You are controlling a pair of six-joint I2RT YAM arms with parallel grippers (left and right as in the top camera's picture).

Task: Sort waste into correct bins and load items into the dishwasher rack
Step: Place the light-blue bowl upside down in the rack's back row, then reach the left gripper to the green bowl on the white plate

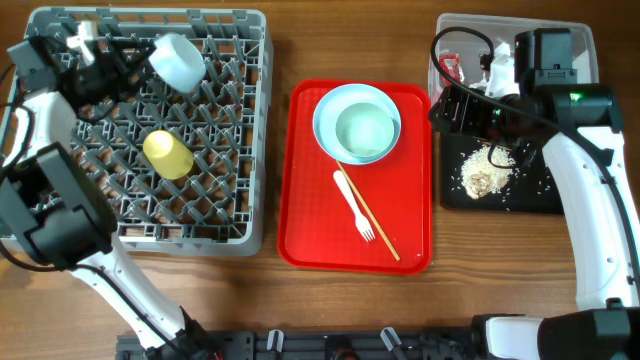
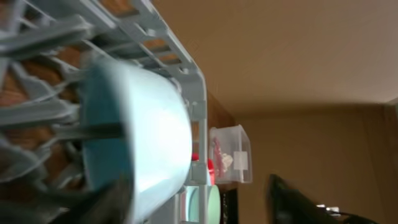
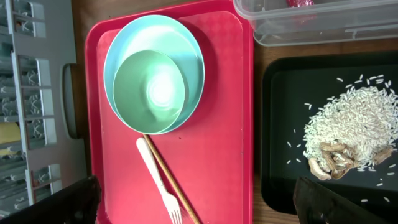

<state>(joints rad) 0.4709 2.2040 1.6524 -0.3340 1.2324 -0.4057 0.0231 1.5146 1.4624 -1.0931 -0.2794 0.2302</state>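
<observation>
My left gripper is open at the far side of the dishwasher rack. A whitish bowl lies on its side on the pegs right beside it, close against one finger in the left wrist view. A yellow cup lies in the rack's middle. My right gripper hangs wide open over the gap between red tray and black tray, holding nothing. Rice scraps lie in the black tray. The clear tub holds a red wrapper and a white napkin.
The red tray in the middle carries a light blue bowl with a green bowl in it, a white fork and a wooden stick. Bare wooden table shows along the front edge.
</observation>
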